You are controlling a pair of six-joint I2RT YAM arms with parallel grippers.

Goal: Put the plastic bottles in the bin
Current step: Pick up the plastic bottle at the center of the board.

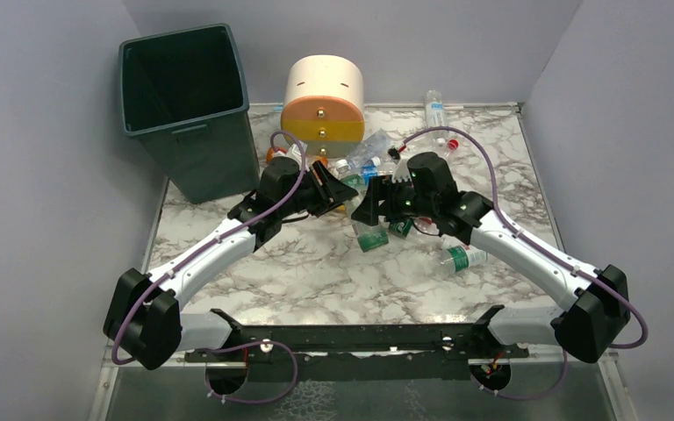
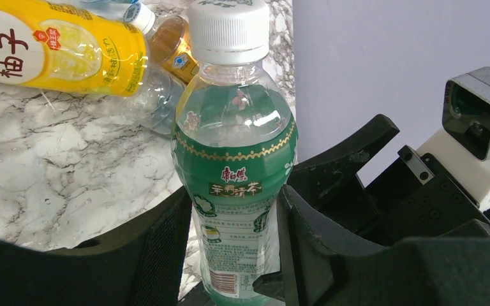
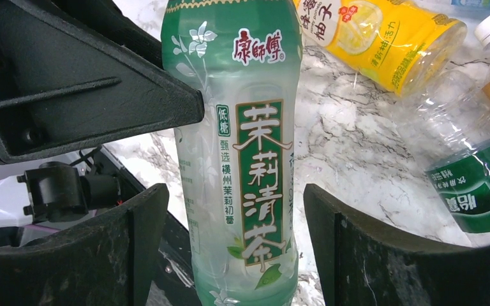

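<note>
A clear bottle with a green label and a white cap point(image 2: 236, 159) stands between the fingers of my left gripper point(image 2: 235, 210), which is shut on its lower body. The same bottle point(image 3: 242, 127) shows in the right wrist view between the fingers of my right gripper point(image 3: 235, 197), which is open with a gap on each side. In the top view the left gripper point(image 1: 340, 189) and the right gripper point(image 1: 370, 203) meet nose to nose at mid table and mostly hide the bottle. The dark green bin point(image 1: 215, 158) stands at the back left, apart from both.
A yellow bottle point(image 2: 64, 44) and an orange one point(image 2: 175, 54) lie behind the held bottle. More bottles are piled before the round drawer unit point(image 1: 323, 96). One green-labelled bottle point(image 1: 463, 256) lies by the right arm, another bottle point(image 1: 436, 110) at the back.
</note>
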